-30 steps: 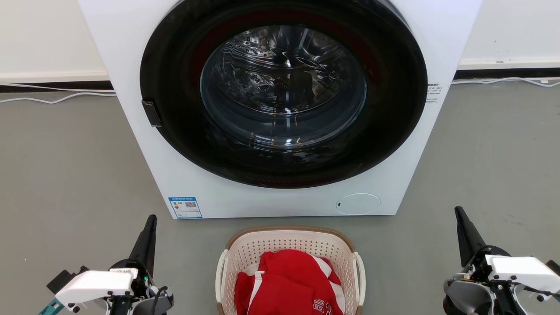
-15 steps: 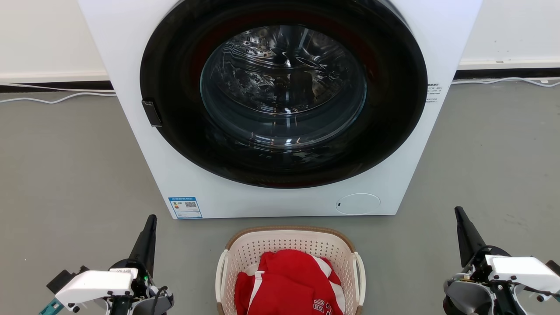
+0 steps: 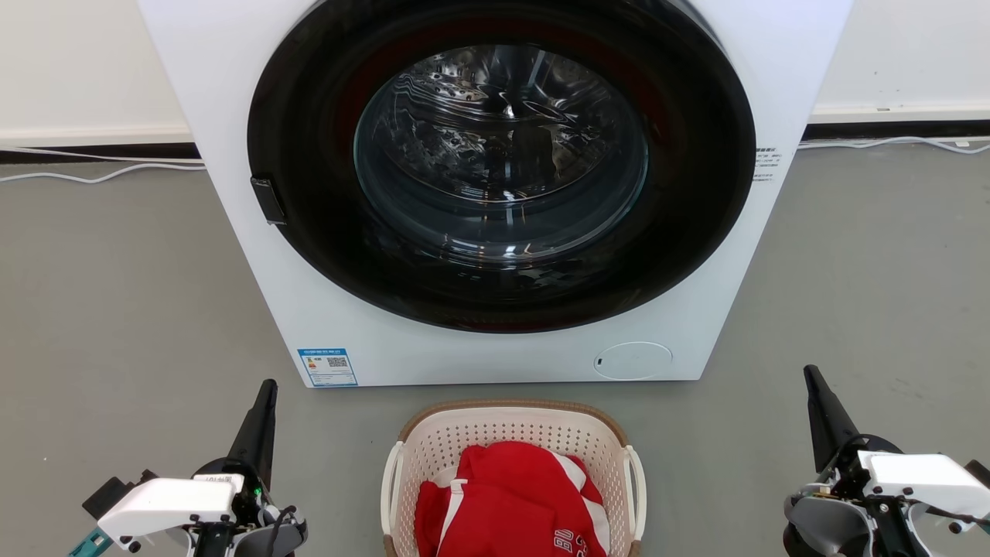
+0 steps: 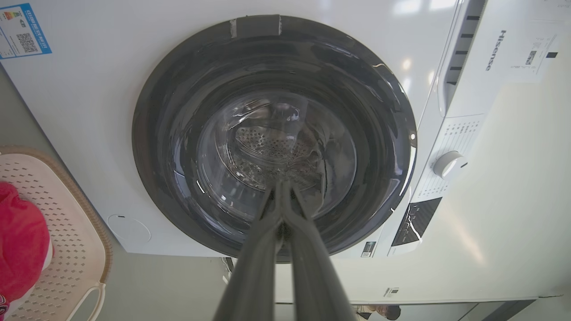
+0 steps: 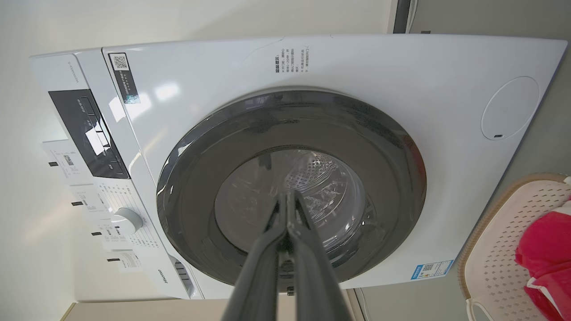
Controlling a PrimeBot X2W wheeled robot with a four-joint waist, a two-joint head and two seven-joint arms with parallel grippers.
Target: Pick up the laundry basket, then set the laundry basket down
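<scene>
The washing machine [image 3: 495, 193] carries the brand name "Hisense" [image 4: 494, 50] on its top panel, readable in the left wrist view. A blue label with a QR code [image 3: 327, 367] sits at the lower left corner of its front. The small dark print beside the door [image 3: 766, 164] is too fine to read.

The laundry basket [image 3: 510, 404] stands upright on the grey floor [image 3: 116, 309], mouth up, just in front of the machine and midway between the two arms. Its loop handles [image 3: 389, 480] face left and right. Its near end is cut off by the bottom edge of the head view, so its long axis cannot be judged. A red garment [image 3: 510, 495] with white stripes lies inside (its white print is cut off and hard to make out).

The left end effector [image 4: 281, 185] has its fingers pressed together, holding nothing, well apart from the basket. The right end effector [image 5: 287, 196] is likewise closed and empty, pointing at the door glass.
</scene>
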